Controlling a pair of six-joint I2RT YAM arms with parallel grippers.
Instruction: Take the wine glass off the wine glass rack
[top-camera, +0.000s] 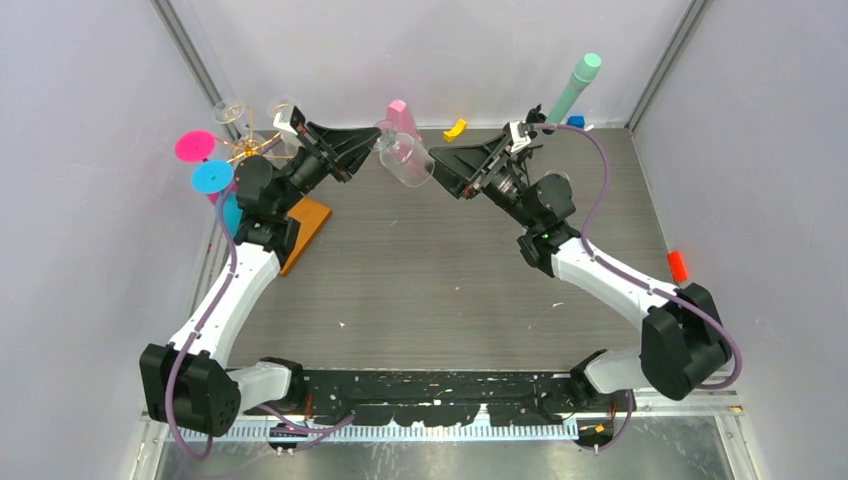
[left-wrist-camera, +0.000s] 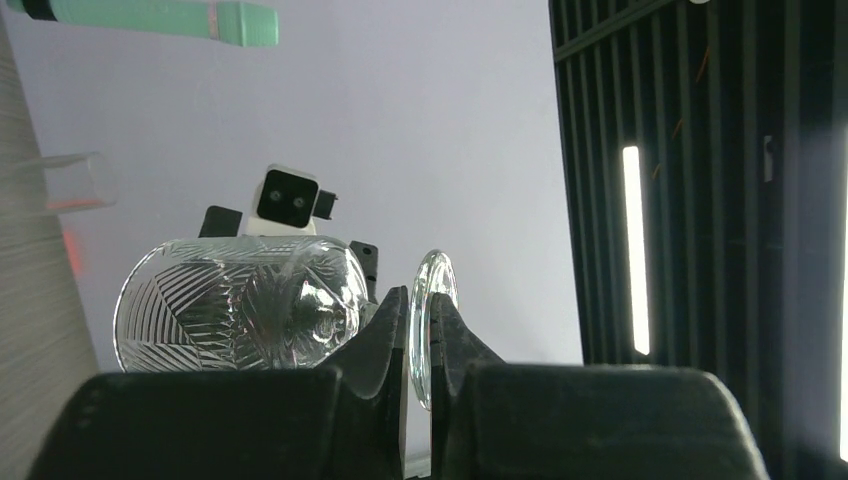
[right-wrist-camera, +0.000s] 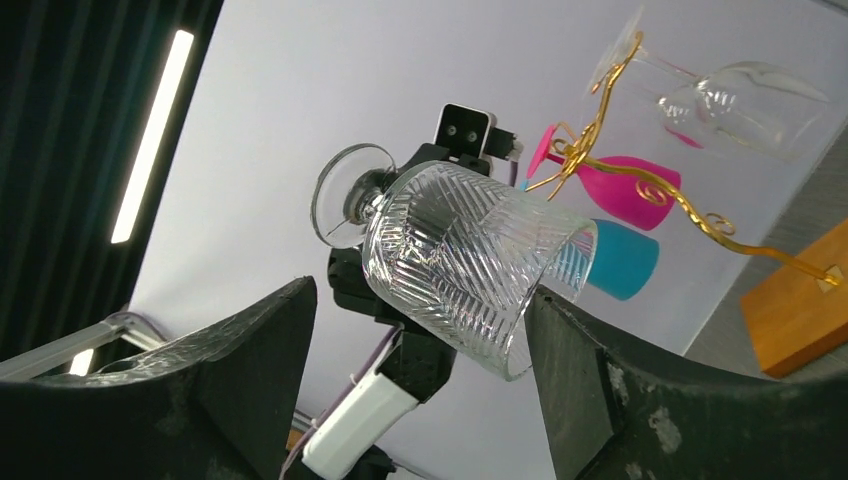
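The left gripper (left-wrist-camera: 420, 322) pinches the thin round foot of the wine glass (left-wrist-camera: 235, 300) edge-on between its black fingers. The glass lies on its side in the air, well off the rack, its long axis roughly level and its open rim pointing at the right gripper (right-wrist-camera: 420, 292). The clear bowl is cut with chevron ridges, and the stem is hard to make out. The right jaws stand wide, flanking the bowl. Farther off stands the wine glass rack (right-wrist-camera: 795, 315), gold wire on a wooden base. At its arms are a clear glass (right-wrist-camera: 740, 100), a pink glass (right-wrist-camera: 620, 185) and a blue glass (right-wrist-camera: 620, 265), the blue partly hidden.
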